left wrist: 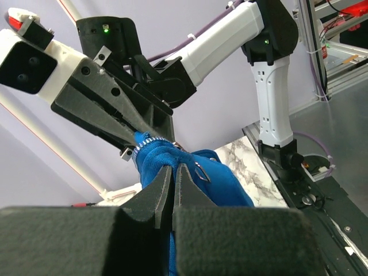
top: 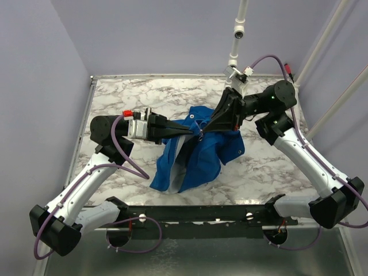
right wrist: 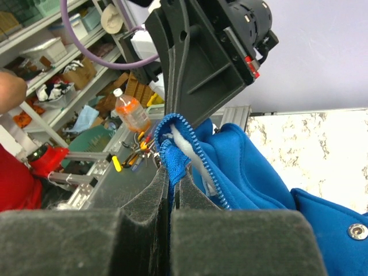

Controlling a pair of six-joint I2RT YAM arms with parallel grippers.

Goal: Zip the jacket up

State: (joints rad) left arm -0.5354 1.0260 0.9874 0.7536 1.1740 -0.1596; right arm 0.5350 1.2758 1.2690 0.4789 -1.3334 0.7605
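The royal-blue jacket [top: 192,152] lies bunched at mid-table, its top edge lifted between both arms. My left gripper [top: 197,134] comes in from the left and is shut on the jacket's fabric [left wrist: 158,152] by the zipper. A silver zipper pull [left wrist: 201,171] hangs just right of its fingers [left wrist: 187,184]. My right gripper [top: 202,133] reaches in from the right and is shut on a fold of blue zipper tape [right wrist: 175,158], with zipper teeth [right wrist: 204,158] and white lining [right wrist: 187,148] beside it. The two grippers' tips almost meet.
The marble tabletop [top: 270,167] shows around the jacket. A white post [top: 237,34] stands at the back. A snap button [right wrist: 357,231] sits on the jacket's lower flap. Shelves and a bottle [right wrist: 132,112] lie beyond the table.
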